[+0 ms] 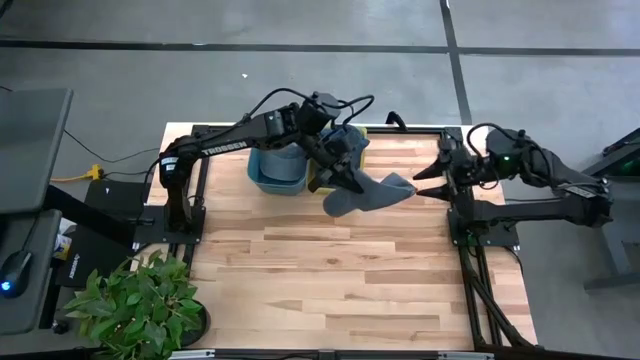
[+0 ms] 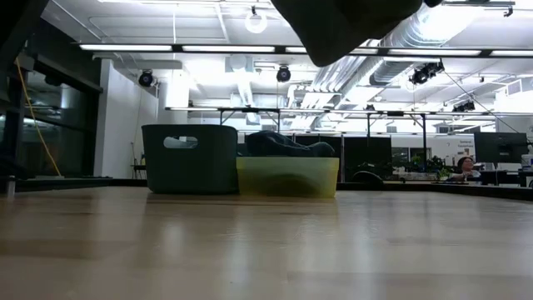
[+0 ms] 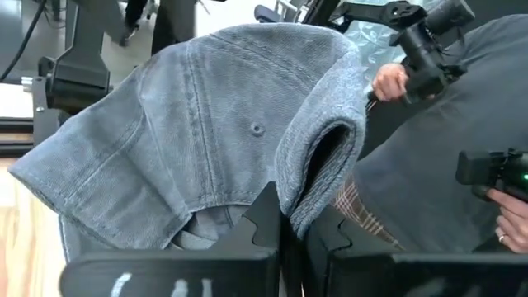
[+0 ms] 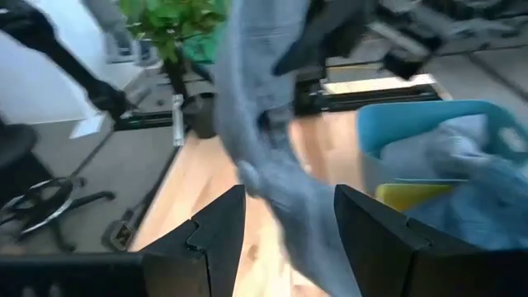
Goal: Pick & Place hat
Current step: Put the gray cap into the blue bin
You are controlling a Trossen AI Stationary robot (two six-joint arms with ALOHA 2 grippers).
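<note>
Your grey hat [image 1: 368, 192] hangs in the air above the wooden tabletop [image 1: 340, 280], just beside the blue bin [image 1: 274, 170] and the yellow bin [image 2: 287, 177] at the far edge. Your left end effector [image 1: 347, 180] is clenched on the hat's fabric; in the left wrist view the folded edge of the hat [image 3: 206, 140] is pinched between the fingers [image 3: 264, 219]. Your right end effector [image 1: 432, 178] sits near the hat's far tip with its fingers [image 4: 216, 227] spread apart, grasping nothing. A potted plant [image 1: 135, 305] stands at the tabletop's near left corner.
</note>
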